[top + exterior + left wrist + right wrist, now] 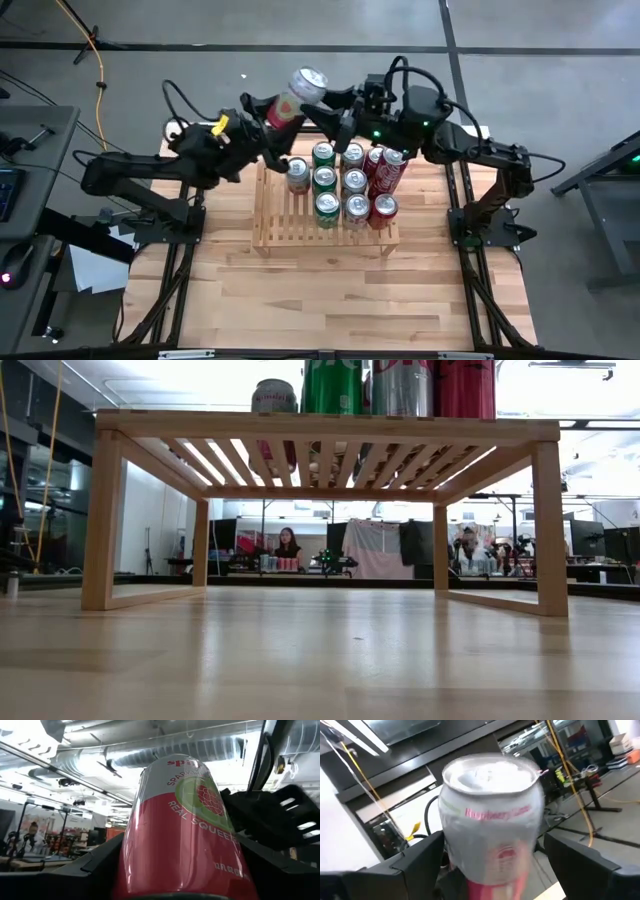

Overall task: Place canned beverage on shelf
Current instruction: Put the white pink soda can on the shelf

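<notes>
Shelf (pixel 272 236): ten cans (pixel 355 181) | left end effector (pixel 272 112) grips raspberry can (pixel 300 92) | right end effector (pixel 335 105) spread

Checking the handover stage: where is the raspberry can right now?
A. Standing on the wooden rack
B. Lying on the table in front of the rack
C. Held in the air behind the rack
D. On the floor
C: the raspberry can is tilted in the air behind the rack, gripped by the left end effector, with the right end effector at its top.

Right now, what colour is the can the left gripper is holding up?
The can is red below, white toward the top, with a raspberry picture; clearest in the left wrist view.
</notes>
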`<state>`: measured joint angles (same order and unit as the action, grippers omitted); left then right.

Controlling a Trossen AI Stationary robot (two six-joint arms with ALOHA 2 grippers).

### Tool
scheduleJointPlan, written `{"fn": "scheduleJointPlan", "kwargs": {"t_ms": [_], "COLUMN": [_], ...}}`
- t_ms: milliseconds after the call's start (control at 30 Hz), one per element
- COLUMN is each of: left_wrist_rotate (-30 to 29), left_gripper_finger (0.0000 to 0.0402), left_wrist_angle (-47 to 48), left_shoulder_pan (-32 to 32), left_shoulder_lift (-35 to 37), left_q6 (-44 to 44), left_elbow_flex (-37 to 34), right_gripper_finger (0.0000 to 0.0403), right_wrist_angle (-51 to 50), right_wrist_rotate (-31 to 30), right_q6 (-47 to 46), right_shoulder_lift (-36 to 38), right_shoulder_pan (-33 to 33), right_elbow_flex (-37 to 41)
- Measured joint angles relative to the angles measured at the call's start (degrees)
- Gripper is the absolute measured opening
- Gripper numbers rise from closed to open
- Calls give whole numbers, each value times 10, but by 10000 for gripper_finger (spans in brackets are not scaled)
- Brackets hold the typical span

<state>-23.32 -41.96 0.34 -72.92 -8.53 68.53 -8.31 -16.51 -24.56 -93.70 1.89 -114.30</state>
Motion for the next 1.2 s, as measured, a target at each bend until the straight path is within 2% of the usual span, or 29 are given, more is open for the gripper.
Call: {"fn": "scheduleJointPlan", "kwargs": {"t_ms": [333, 667, 867, 967, 1100, 1200], "left_wrist_rotate": [2, -51, -51, -46, -43, -44], "left_gripper_finger": [280, 280, 280, 281, 327, 363], "left_wrist_angle": [56, 52, 51, 50, 64, 125], "left_shoulder_pan": [-29, -43, -43, -43, -42, -41], "left_shoulder_lift": [-38, -30, -30, -30, -30, -13], "left_q6": [-41, -96, -102, -112, -103, -64], "left_elbow_flex": [33, 33, 33, 33, 34, 34], "right_gripper_finger": [326, 324, 278, 277, 277, 277], "right_wrist_angle": [52, 59, 59, 60, 55, 37], "right_wrist_rotate": [20, 45, 46, 47, 47, 48], "right_q6": [16, 34, 38, 41, 55, 56], "right_shoulder_lift": [-10, -9, -9, -9, -6, -1], "right_shoulder_pan": [0, 1, 1, 1, 4, 11], "right_elbow_flex": [0, 0, 0, 0, 1, -6]}}
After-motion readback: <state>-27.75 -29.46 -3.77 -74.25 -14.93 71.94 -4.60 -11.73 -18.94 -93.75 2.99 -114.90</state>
